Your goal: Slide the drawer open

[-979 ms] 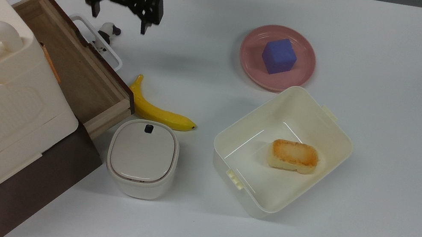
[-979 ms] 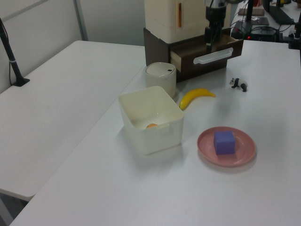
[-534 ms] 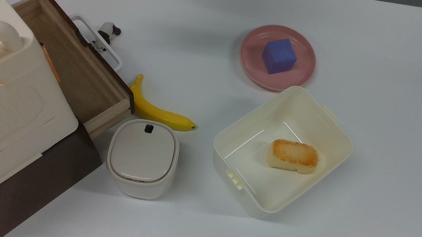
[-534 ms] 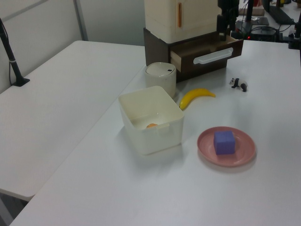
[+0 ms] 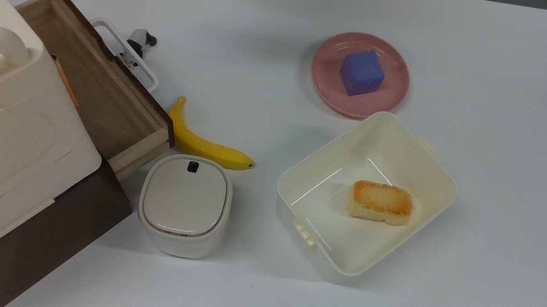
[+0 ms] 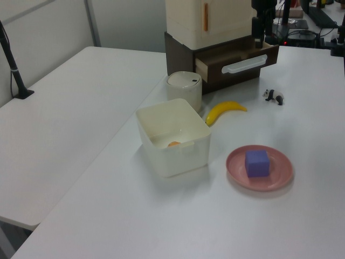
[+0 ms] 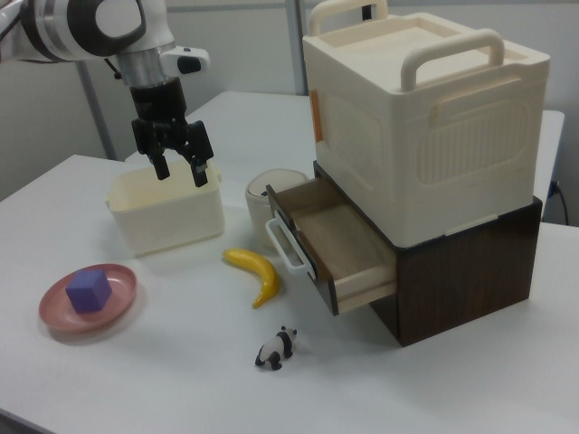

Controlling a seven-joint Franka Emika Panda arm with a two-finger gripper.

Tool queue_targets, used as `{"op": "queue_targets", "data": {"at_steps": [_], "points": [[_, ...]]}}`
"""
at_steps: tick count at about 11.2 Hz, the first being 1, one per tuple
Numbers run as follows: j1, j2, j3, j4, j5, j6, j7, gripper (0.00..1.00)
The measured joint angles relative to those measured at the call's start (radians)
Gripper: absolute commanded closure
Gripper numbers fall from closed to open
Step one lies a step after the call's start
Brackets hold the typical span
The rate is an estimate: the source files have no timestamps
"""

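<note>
Right view: drawer [image 7: 336,246], wooden, pulled well out of the dark cabinet [image 7: 461,271] beneath the cream box [image 7: 425,117]; white loop handle [image 7: 288,244] free. Gripper [image 7: 181,168]: fingers apart, empty, raised, well clear of the handle, having lifted away from above it over the last second. Banana [image 7: 256,273] and panda figurine [image 7: 275,348] on the table near the drawer front. Judgement: opening looks complete; arm retreating.
</note>
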Motion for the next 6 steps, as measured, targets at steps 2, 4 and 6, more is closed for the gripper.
{"op": "queue_targets", "data": {"at_steps": [2, 4, 6], "points": [[0.0, 0.0, 0.0, -0.01, 0.0, 0.0, -0.001, 0.0], [0.0, 0.001, 0.0, -0.032, 0.0, 0.0, -0.005, 0.0], [0.0, 0.005, 0.0, -0.066, -0.001, 0.0, -0.03, 0.0]]}}
